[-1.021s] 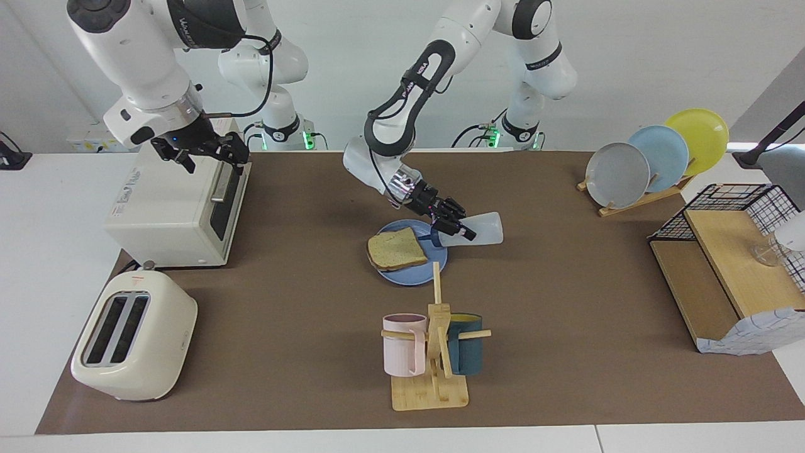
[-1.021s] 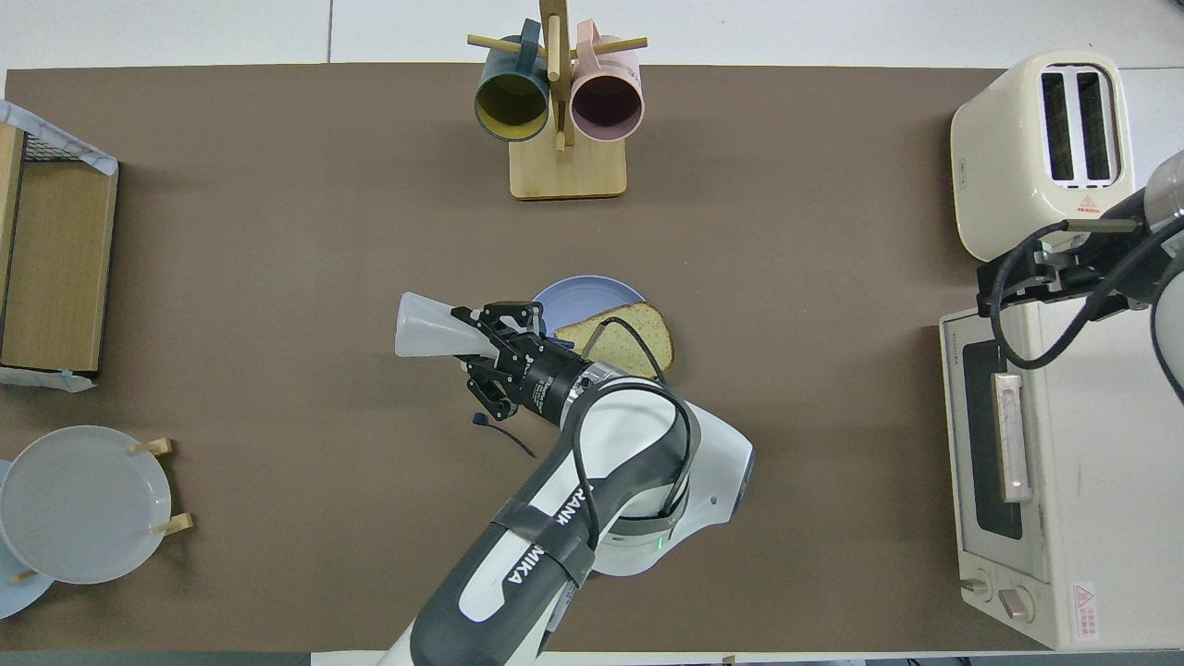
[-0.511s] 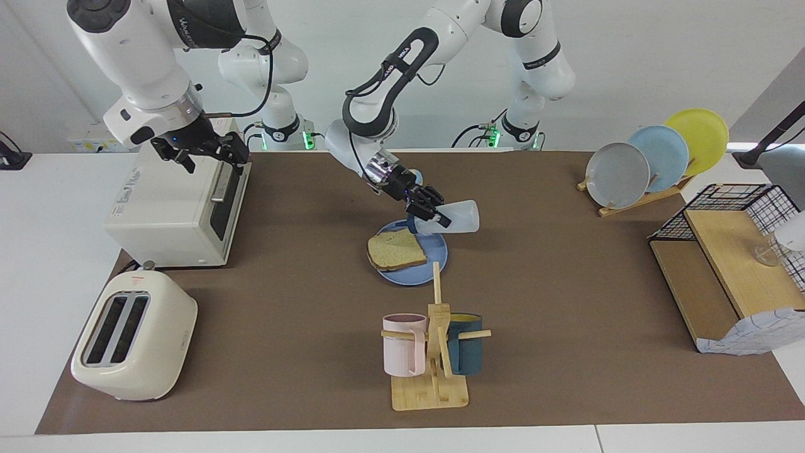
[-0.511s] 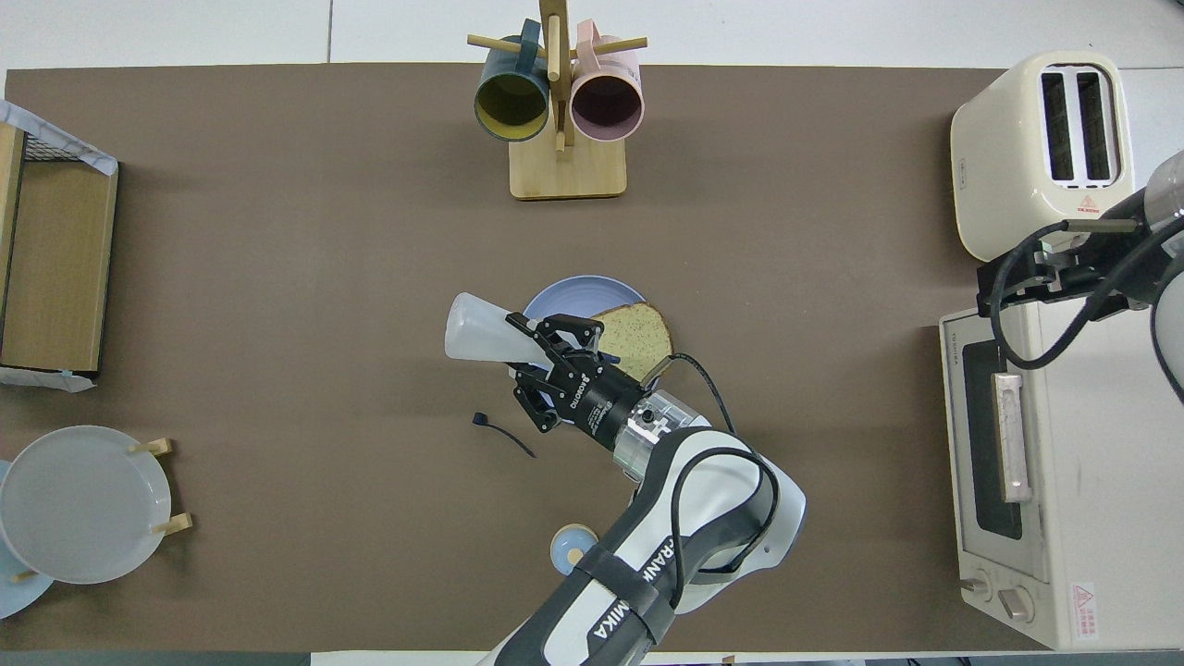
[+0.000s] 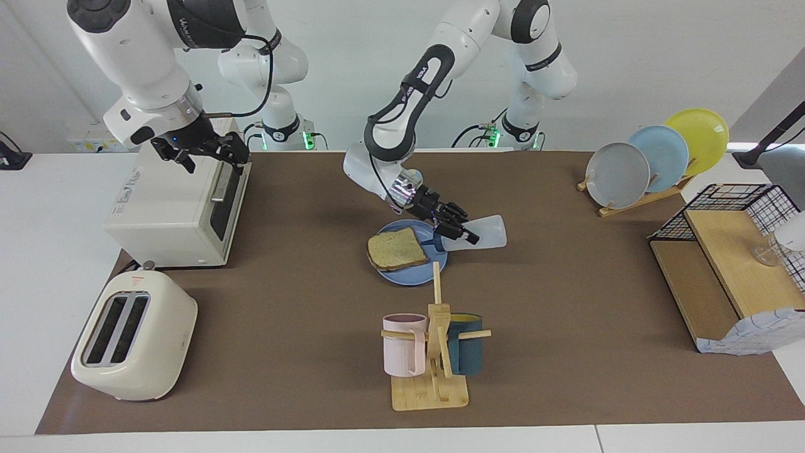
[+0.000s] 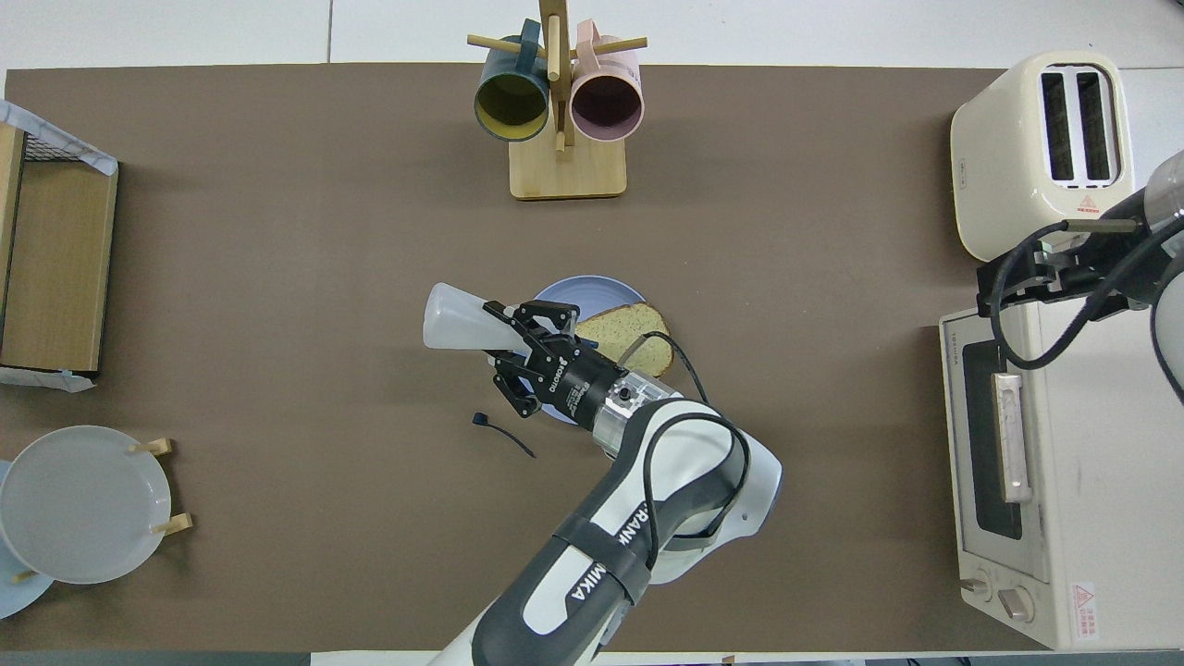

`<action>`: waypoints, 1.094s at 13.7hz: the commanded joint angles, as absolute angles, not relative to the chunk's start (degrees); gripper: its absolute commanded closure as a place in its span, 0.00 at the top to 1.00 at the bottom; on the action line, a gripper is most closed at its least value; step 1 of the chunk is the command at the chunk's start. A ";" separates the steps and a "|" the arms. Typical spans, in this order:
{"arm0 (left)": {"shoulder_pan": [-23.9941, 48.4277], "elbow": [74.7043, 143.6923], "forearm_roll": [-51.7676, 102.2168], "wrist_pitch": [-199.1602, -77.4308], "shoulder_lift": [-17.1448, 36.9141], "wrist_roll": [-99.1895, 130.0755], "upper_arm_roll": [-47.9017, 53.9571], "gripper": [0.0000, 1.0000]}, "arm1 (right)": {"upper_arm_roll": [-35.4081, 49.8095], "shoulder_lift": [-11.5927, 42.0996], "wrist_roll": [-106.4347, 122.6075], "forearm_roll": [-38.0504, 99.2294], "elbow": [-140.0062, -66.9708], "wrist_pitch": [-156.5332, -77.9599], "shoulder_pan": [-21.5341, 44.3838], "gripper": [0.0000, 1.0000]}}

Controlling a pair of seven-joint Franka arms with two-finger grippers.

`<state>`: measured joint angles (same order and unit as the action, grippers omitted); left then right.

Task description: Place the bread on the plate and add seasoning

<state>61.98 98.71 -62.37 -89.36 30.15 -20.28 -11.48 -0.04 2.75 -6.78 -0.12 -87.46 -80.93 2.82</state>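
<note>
A slice of toasted brown bread [image 5: 396, 249] lies flat on a round blue plate [image 5: 415, 275] in the middle of the brown-covered surface [image 5: 566, 302], nearer to the robots than a wooden mug rack [image 5: 434, 352]. The left gripper [image 5: 454, 228] hangs over the plate's edge, clamped on the seasoning [image 5: 481, 231], a translucent white squeeze bottle lying almost on its side, its dark nozzle cap aimed at the plate beside the bread. The bottle looks light and soft-walled, so it would likely dent and squirt under a hard pinch; a hold near the neck, where it is taken now, seems firmest. The bread looks stiff but crumbly, best taken gently by its crust edges. The right gripper [image 5: 200, 150] waits with jaws wide above a cream toaster oven [image 5: 176, 207], holding nothing. A cream two-slot toaster [image 6: 1045, 148] bears a red warning label, too small to read. The left arm's grey band reads "FRANKA" in part.
</note>
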 commanded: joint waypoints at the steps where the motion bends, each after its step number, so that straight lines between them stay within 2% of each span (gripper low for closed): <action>1: 62.22 98.97 -63.81 -90.00 29.97 -20.83 -11.51 0.00 | 0.35 1.49 -4.92 0.97 -88.95 -81.30 1.85 1.00; 8: 70.05 98.26 -60.21 -86.31 29.53 -20.83 -11.43 0.00 | 0.35 1.49 -4.92 0.97 -88.95 -81.30 1.85 1.00; 15: 61.09 98.53 -56.19 -91.40 29.01 -16.72 -11.51 0.00 | 0.35 1.41 -4.92 0.97 -88.95 -81.30 1.76 1.00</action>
